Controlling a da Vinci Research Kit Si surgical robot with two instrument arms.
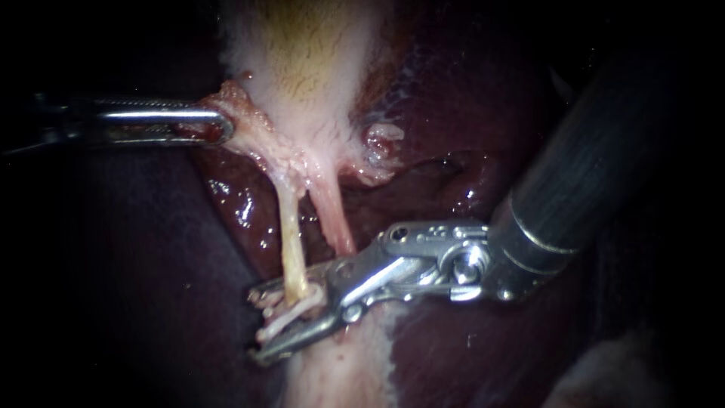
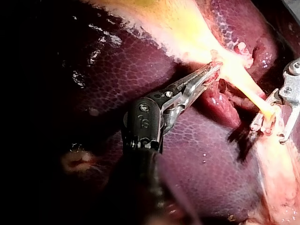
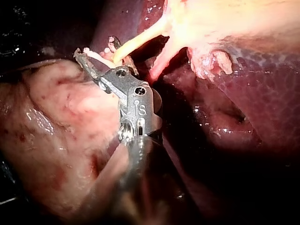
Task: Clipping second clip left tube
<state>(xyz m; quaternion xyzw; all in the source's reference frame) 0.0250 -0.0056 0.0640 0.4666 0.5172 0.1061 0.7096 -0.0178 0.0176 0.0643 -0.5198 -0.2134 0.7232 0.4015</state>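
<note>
The pale yellow left tube (image 1: 291,234) runs down from the gallbladder (image 1: 310,60), with the pinker right tube (image 1: 336,219) beside it. My right instrument (image 1: 257,326) comes in from the upper right. Its jaws stand open around the left tube's lower end, with a whitish curved clip (image 1: 291,313) between them. In the left wrist view the same jaws (image 2: 269,132) straddle the tube (image 2: 248,93). In the right wrist view the tube (image 3: 136,43) ends at the jaws (image 3: 93,49). My left instrument (image 1: 223,128) is shut on the gallbladder's lower edge and holds it taut toward the left.
Dark red liver (image 1: 453,113) surrounds the tubes on both sides. Pale fatty tissue (image 1: 340,378) lies below the right instrument's jaws. A small whitish nub (image 1: 381,140) sits on the liver to the right of the gallbladder's neck.
</note>
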